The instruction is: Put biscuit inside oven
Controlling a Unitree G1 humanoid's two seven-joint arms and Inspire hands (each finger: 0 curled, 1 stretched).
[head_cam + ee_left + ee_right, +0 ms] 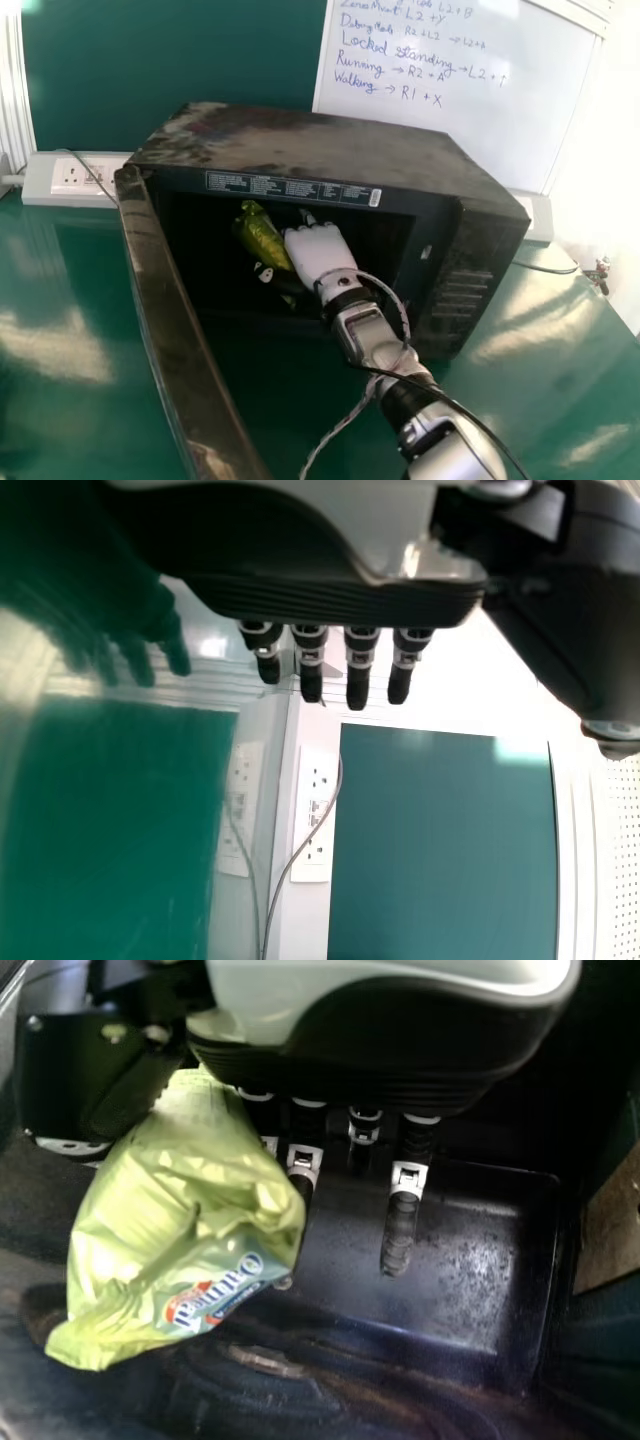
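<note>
Left hand point(357, 680): out of the oven, and its fingers are straight and spread apart for you.
Oven door point(175, 330): wide open, so you have a way in.
Right hand point(318, 252): inside the oven point(320, 150). You see its fingers partly bent, with the thumb apart from them. You can't tell if it pinches anything.
Biscuit packet point(260, 238): in the oven too, between the thumb and fingers, touching the hand.
Done: your biscuit is in, so I think the big part is over.
Left to do: you likely need to let the packet rest, then bring the hand out.
</note>
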